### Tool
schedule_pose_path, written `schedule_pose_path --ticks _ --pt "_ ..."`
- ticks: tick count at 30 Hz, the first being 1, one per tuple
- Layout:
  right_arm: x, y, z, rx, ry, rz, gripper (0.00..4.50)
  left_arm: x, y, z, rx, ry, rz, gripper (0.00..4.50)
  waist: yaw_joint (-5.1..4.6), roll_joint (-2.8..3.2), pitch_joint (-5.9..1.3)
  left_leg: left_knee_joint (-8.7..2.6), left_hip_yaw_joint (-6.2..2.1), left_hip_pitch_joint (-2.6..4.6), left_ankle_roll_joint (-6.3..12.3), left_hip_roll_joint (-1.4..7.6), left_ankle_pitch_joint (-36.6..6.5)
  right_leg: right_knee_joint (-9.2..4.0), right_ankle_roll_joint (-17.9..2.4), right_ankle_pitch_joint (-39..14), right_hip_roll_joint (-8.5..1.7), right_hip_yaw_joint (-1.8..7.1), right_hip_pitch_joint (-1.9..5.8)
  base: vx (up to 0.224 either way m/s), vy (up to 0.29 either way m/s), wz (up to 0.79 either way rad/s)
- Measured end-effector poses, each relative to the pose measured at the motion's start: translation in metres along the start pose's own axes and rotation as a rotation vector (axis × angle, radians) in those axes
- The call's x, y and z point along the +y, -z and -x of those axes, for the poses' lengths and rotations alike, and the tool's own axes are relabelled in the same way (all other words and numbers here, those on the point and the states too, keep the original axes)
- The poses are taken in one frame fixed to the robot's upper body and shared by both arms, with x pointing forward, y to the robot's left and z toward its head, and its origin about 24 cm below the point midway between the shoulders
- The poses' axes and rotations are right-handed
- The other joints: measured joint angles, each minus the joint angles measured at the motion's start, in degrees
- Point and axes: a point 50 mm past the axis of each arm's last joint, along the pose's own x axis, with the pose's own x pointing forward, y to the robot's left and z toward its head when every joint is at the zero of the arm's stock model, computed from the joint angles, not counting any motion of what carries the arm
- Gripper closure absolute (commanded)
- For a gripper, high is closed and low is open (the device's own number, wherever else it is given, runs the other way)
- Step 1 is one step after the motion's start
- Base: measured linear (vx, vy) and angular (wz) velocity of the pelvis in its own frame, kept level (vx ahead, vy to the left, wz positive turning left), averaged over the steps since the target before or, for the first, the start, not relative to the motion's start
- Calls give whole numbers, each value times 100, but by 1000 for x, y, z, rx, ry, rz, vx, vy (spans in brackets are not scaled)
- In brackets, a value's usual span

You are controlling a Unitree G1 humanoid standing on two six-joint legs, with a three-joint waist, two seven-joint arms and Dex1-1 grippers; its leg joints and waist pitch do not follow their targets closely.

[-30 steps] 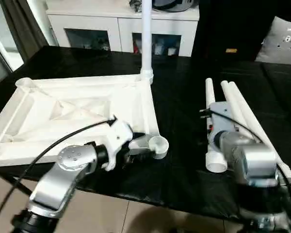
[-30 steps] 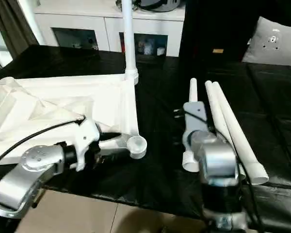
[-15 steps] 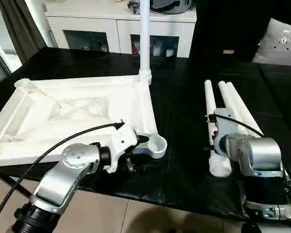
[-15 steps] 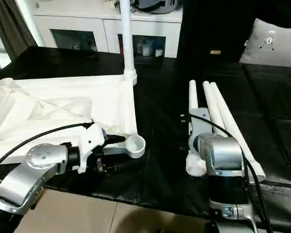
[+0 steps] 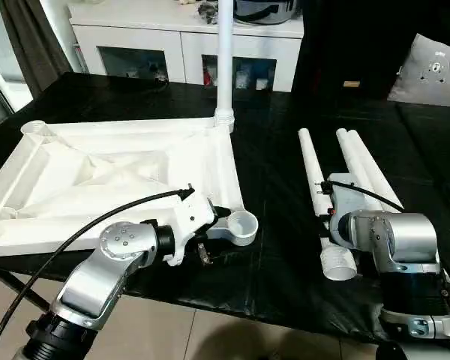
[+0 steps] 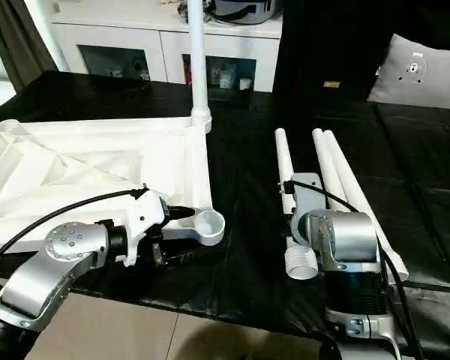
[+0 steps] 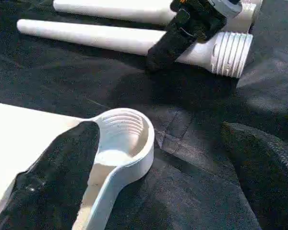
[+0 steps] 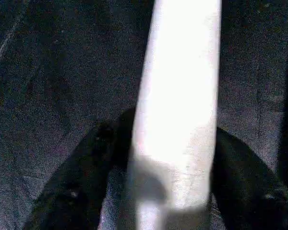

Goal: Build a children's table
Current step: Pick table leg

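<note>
The white table top (image 5: 229, 165) lies upside down on the left of the black table. One leg (image 5: 225, 67) stands upright in its far right corner socket. My left gripper (image 5: 212, 234) is open at the near right corner socket (image 7: 122, 139), one finger (image 7: 62, 167) over the rim, the other (image 7: 259, 163) out on the cloth. Three loose legs lie to the right. My right gripper (image 8: 158, 139) is shut on the leftmost leg (image 5: 313, 169), close to its threaded end (image 5: 337, 262). The other two legs (image 5: 364, 165) lie side by side beyond it.
A white cabinet (image 5: 180, 45) with dark glass doors stands behind the table. A grey cushion (image 5: 435, 75) sits at the back right. Black cloth (image 5: 277, 150) separates the table top from the loose legs. The table's front edge runs just under my forearms, above tiled floor.
My right gripper has closed on the leftmost leg, and the leg's far end has swung left, away from the other two. My left gripper has opened wider beside the near socket.
</note>
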Motion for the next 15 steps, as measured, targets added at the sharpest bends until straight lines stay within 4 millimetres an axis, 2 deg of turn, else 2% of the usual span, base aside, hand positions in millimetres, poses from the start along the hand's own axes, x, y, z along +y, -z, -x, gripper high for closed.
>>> schedule_pose_path --ticks 6,11,15 --pt "0 0 0 -5 0 -3 221 5 -4 12 -12 -40 -18 0 -4 -2 -1 0 0 2 0 1 0 1 0 0 3 1 0 0 0 0" --pt "6 -1 -2 -32 -29 -24 261 7 -3 12 -12 -97 -10 0 -5 -11 -7 0 0 3 0 1 0 0 0 0 3 3 1 0 0 0" --pt "8 -4 -4 -91 -50 -66 265 10 -9 8 -47 -132 -8 0 -1 -25 -2 0 0 6 0 0 0 0 0 0 3 6 5 0 0 0"
